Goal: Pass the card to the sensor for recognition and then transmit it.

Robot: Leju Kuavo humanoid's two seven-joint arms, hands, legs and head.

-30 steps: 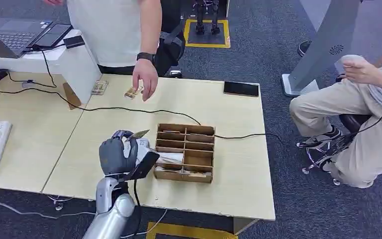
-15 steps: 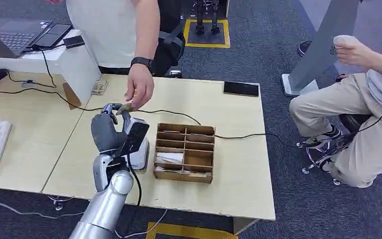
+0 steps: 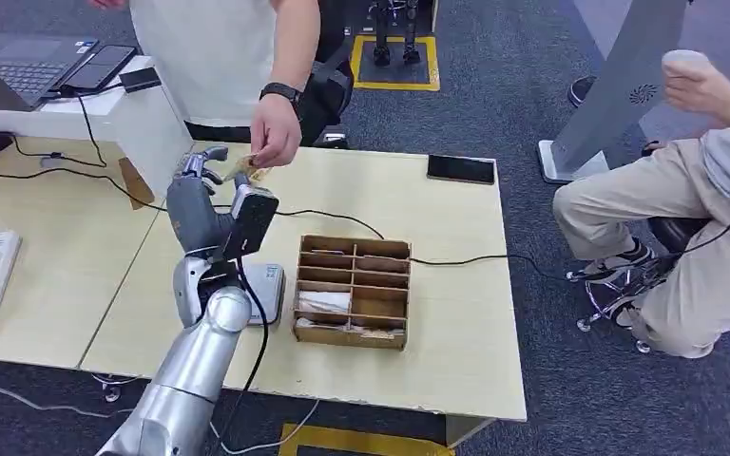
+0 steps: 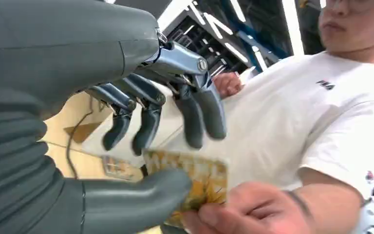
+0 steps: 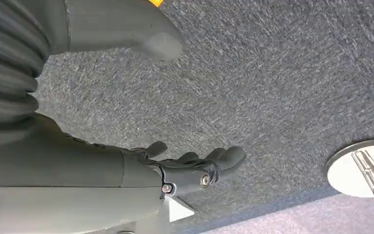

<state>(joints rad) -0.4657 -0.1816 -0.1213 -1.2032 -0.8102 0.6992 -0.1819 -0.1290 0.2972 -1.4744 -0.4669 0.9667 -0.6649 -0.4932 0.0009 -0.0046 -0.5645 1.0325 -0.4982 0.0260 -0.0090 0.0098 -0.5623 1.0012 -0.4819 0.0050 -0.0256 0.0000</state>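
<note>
Nearest the robot, the silver left arm rises from the bottom edge of the head view, now stretched further up and away than a second ago, when the left hand (image 3: 197, 204) sat low beside the wooden divider box (image 3: 353, 291). With the hand lifted off it, the grey sensor (image 3: 264, 287) shows on the table (image 3: 437, 313) just left of that box. The left hand has travelled toward the far edge of the table and is raised with its fingers (image 4: 195, 117) spread and the thumb apart from them; in the left wrist view the card (image 4: 195, 181), yellow with a printed pattern, lies between thumb and fingers, the thumb tip overlapping its near edge, though I cannot tell whether the thumb presses on it. A standing person's hand (image 3: 274, 144) pinches the card's other end at the far table edge; half a second ago that hand was lower, right at the robot's fingers. The right hand (image 5: 195, 168) hangs over grey carpet, fingers loosely apart, holding nothing. Further off, a black phone (image 3: 461, 169) lies on the table, and a seated person is at the right.
</note>
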